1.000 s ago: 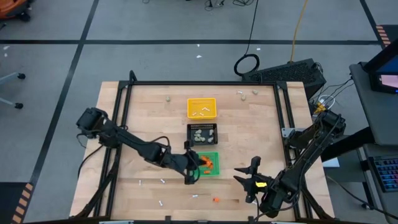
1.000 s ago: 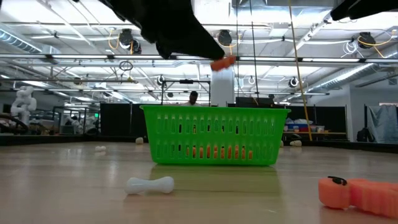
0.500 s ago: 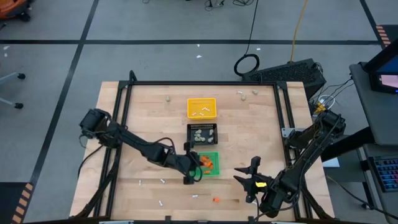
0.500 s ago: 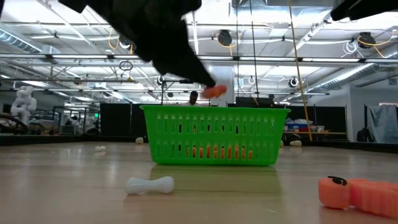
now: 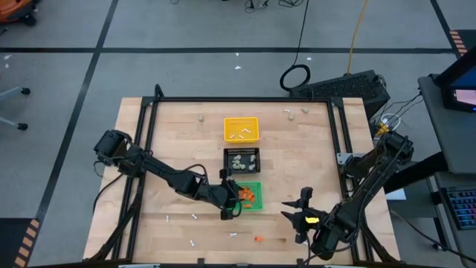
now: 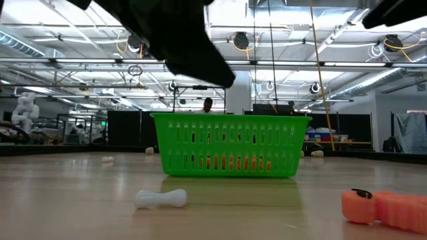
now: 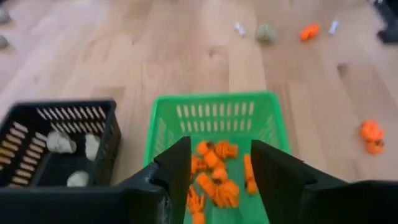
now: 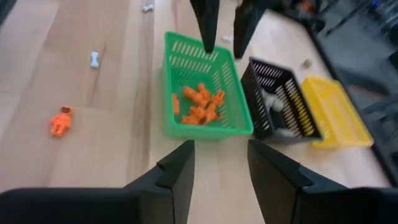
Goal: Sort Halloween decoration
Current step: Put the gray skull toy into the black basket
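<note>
— Two claws are seen; how is the left claw (image 5: 236, 198) set?
— Its fingers are spread, nothing pinched, above the green tray (image 7: 267, 118).
— Where are the orange bits (image 7: 214, 174)?
— A heap is lying directly below that claw, inside the green tray; their directions are mixed. One orange figure (image 8: 60, 121) is stretched out on the wooden table (image 5: 171, 149), well apart, nearer the right claw (image 5: 303, 211), whose fingers are also parted and empty.
— And the rest?
— Beige lumps (image 7: 61, 142) are kept in the black tray (image 7: 25, 118) beside it; a white stick (image 6: 160, 198) lies flat. A workshop hall is seen behind.
</note>
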Available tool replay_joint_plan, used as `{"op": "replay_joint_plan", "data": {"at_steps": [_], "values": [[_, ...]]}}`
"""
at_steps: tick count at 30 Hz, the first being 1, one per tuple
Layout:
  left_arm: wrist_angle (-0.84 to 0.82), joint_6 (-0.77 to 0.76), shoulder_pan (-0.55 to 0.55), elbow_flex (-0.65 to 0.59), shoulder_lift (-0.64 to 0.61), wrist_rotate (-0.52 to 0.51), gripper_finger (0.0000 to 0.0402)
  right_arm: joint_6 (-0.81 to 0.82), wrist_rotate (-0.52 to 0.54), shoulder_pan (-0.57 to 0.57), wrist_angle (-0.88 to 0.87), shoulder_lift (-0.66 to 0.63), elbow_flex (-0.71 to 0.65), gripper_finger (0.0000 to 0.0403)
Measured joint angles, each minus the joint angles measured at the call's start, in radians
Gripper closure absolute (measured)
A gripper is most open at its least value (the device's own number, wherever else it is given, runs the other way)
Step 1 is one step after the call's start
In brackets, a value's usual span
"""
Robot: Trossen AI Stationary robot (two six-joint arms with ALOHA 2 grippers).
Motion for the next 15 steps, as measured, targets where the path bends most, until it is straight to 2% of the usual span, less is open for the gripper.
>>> {"op": "replay_joint_plan", "data": {"at_steps": [5,10,15], "values": [[0.054,0.060,-0.016,0.000,-0.039,-0.024,0.0224,0.142,-0.094,0.000,-0.154,-0.019,0.080,0.0266],[0.175,0.216,-0.029,-0.025,-0.047,-0.026,0.0245,0.197,-0.232,0.000,-0.264,-0.020,0.141,0.0266],[0.205,0.232,-0.027,-0.043,-0.047,-0.026,0.0273,0.246,-0.358,0.000,-0.312,-0.020,0.142,0.0266]]}}
